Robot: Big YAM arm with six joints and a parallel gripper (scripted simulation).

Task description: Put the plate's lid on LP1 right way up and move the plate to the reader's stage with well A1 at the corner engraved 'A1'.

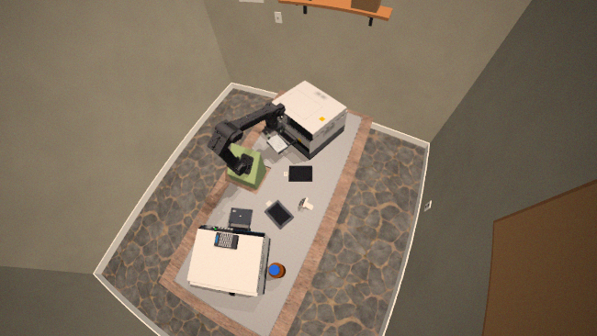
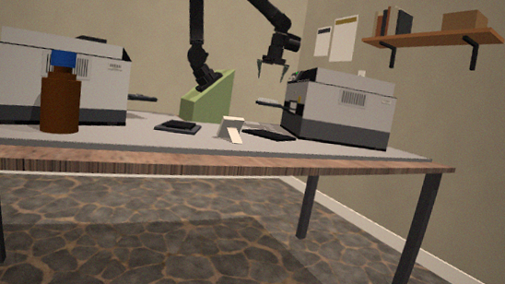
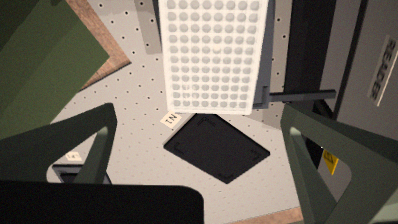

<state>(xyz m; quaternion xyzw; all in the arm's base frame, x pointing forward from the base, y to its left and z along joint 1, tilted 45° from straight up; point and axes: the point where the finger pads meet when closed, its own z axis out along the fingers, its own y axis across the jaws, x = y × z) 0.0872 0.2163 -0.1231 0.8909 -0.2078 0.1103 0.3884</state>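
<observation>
The white plate (image 1: pixel 277 143) (image 2: pixel 267 100) (image 3: pixel 214 60) lies on the reader's stage (image 2: pixel 275 105) (image 3: pixel 267 50), wells up. No lid can be made out on it; its A1 corner and exact seating cannot be told. My gripper (image 2: pixel 270 79) (image 3: pixel 198 112) is open and empty, above the plate, with its fingers clear of it. LP1 (image 1: pixel 287 222) (image 2: pixel 161 127) is a grey-rimmed nest with a dark middle; whether a clear lid lies in it cannot be told. The dispenser's stage (image 1: pixel 241 216) (image 2: pixel 143 98) shows no plate.
The reader (image 1: pixel 308 107) (image 2: pixel 348 114) stands beside my gripper. N1 (image 1: pixel 300 173) (image 3: pixel 217 147) is a black nest. A small white stand (image 1: pixel 308 205) (image 2: pixel 231 129) is near LP1. The capped bottle (image 1: pixel 276 270) (image 2: pixel 60 102) stands upright beside the dispenser (image 1: pixel 227 268) (image 2: pixel 104 96).
</observation>
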